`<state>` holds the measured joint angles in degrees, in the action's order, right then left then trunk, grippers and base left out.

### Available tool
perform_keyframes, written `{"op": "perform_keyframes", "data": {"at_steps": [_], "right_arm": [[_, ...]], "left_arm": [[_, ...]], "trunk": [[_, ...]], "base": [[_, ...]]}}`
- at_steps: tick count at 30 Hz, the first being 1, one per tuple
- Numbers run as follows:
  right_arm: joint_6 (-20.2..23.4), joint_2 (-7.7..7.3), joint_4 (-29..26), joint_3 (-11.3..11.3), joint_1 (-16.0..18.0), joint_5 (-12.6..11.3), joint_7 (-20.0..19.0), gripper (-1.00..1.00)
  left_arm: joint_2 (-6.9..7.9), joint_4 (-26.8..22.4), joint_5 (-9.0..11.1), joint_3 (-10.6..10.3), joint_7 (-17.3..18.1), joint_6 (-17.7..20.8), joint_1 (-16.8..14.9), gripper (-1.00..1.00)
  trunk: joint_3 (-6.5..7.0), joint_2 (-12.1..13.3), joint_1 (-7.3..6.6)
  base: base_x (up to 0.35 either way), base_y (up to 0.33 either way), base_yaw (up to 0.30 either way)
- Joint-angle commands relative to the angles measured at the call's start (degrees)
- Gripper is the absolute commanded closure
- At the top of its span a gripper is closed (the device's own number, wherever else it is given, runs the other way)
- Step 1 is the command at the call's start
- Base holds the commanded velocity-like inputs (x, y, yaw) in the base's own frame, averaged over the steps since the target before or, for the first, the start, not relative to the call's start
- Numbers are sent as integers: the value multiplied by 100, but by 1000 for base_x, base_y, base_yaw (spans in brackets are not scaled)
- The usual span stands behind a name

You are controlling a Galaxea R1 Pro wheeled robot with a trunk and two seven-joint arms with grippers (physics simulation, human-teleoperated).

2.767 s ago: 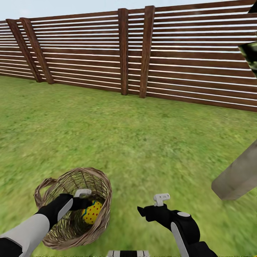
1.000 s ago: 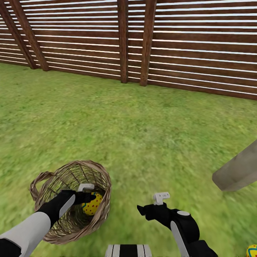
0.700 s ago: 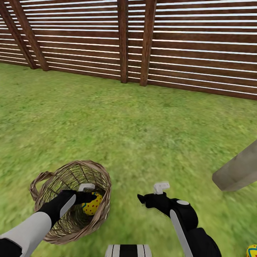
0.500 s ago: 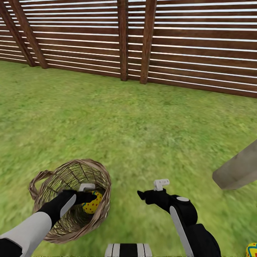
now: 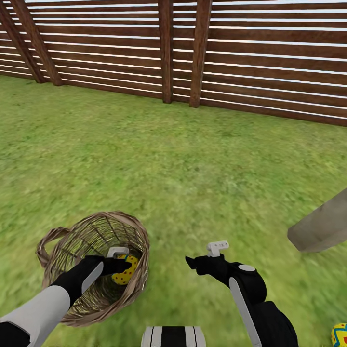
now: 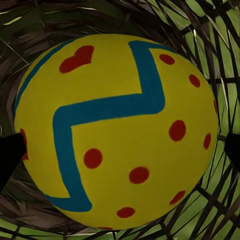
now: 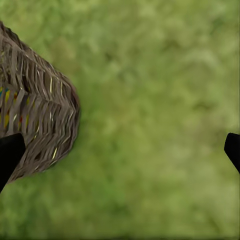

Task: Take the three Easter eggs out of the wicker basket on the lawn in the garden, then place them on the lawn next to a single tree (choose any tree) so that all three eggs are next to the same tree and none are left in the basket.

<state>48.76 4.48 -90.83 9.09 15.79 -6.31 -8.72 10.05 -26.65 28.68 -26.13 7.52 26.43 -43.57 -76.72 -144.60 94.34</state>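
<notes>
**Egg in reach, basket not yet emptied**

Basket work is the step in hand. The left hand (image 5: 117, 261) is sunk inside the wicker basket (image 5: 58, 250), its fingers either side of a yellow egg (image 5: 124, 273) low against the basket's inner wall on the robot's right. The left wrist view has that egg (image 6: 117, 130) — red dots, a blue zigzag, a small red heart — close up between two dark fingertips (image 6: 10, 155) at its flanks. They look to be touching or nearly so; whether the left hand has really clamped on the egg I cannot tell. The egg sits down among the twigs, not lifted.

Just to the right of the basket, the right hand (image 5: 205, 260) hangs above the grass with nothing in it. In the right wrist view its fingertips (image 7: 9, 152) stand wide apart, with bare lawn (image 7: 160, 115) between them and the basket's outer wall (image 7: 40, 120) at one side.

Farther right of the basket, at the corner of the head view, a second patterned egg (image 5: 340, 335) lies on the lawn (image 5: 183, 168), not far from the tree (image 5: 323, 226) trunk slanting in beyond it. I judge that one delivered — the third egg's place I cannot make out.

So roughly a third or more is done; at least this egg remains to be lifted out and carried to the same trunk. Beyond the basket, open grass runs to the slatted fence (image 5: 241, 53).
</notes>
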Motion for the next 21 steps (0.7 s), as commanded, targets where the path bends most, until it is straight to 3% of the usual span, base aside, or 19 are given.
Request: {"op": "perform_keyframes", "data": {"at_steps": [1, 15, 21], "right_arm": [[28, 2, -5, -4, 3, -37, 11, -100], [28, 9, -5, -4, 3, -37, 11, -100], [28, 9, -5, -4, 3, -37, 11, -100]], "left_arm": [[6, -10, 15, -24, 4, 20, -3, -100], [-20, -2, 5, -30, -83, 62, -60, -100], [-27, 6, -384, -19, -91, 85, -103, -100]], "trunk": [[-4, -2, -1], [-26, -3, 2], [-137, -10, 14]], "base": [[0, 0, 0], [0, 0, 0], [0, 0, 0]]}}
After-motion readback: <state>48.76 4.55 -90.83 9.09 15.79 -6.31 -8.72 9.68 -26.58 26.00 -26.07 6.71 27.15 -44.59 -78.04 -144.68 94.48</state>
